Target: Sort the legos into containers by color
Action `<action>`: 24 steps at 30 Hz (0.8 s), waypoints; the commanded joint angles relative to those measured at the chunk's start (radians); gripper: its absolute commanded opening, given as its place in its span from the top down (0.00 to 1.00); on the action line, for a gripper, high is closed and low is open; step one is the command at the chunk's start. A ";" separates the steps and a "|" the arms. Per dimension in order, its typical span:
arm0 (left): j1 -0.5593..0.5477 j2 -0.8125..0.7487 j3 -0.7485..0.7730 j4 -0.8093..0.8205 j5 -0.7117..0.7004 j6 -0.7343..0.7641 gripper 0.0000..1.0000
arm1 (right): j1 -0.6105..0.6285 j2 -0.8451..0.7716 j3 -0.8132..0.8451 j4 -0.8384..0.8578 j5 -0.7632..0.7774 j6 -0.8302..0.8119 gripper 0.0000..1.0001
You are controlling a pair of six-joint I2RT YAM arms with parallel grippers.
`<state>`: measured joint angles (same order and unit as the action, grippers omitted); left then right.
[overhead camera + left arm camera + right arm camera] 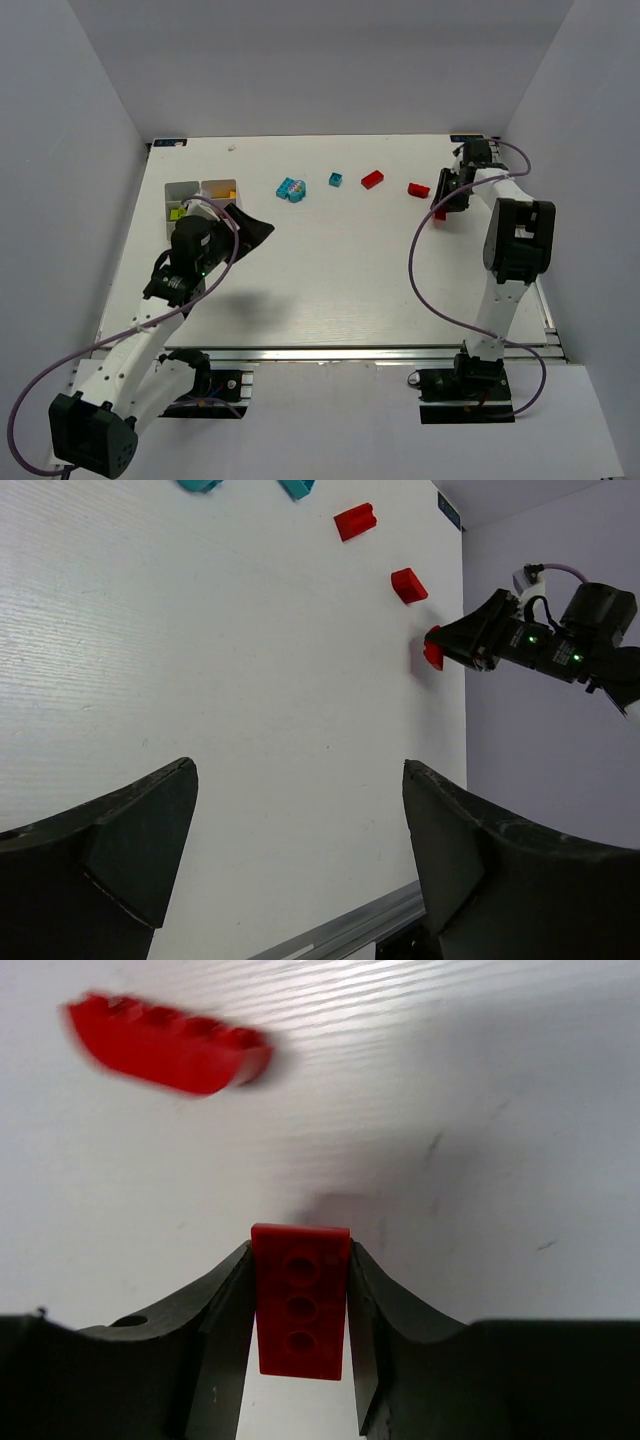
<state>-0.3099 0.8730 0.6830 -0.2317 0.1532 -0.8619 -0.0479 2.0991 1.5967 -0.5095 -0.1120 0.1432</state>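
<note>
One red brick [300,1305] is pinched in the right gripper [300,1257]; next comes lifting it across to the teal bricks, while beside the tray [183,190] the left gripper [297,772] hangs spread.

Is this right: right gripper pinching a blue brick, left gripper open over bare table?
Not quite. The brick in the right gripper is red, not blue, as the right wrist view shows. The left gripper is open over bare table, as stated.
</note>
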 commanded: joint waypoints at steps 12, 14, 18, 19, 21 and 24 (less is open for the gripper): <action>-0.005 -0.239 0.050 -0.248 -0.334 0.029 0.06 | 0.419 -0.412 -0.259 0.394 -0.500 -0.409 1.00; -0.005 -0.273 0.070 -0.306 -0.357 0.029 0.06 | 0.480 -0.390 -0.218 0.422 -0.575 -0.455 1.00; -0.005 -0.316 0.130 -0.438 -0.463 0.005 0.06 | 0.575 -0.303 -0.091 0.431 -0.673 -0.505 1.00; -0.005 -0.328 0.147 -0.466 -0.483 0.000 0.05 | 0.612 -0.257 -0.058 0.430 -0.683 -0.516 1.00; -0.005 -0.339 0.196 -0.540 -0.530 -0.011 0.05 | 0.666 -0.184 0.041 0.436 -0.680 -0.514 1.00; -0.005 -0.348 0.259 -0.623 -0.560 -0.015 0.05 | 0.712 -0.082 0.182 0.459 -0.652 -0.487 1.00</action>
<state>-0.3099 0.5362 0.8665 -0.7223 -0.3195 -0.8661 0.6170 1.9503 1.6615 -0.1192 -0.7303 -0.3298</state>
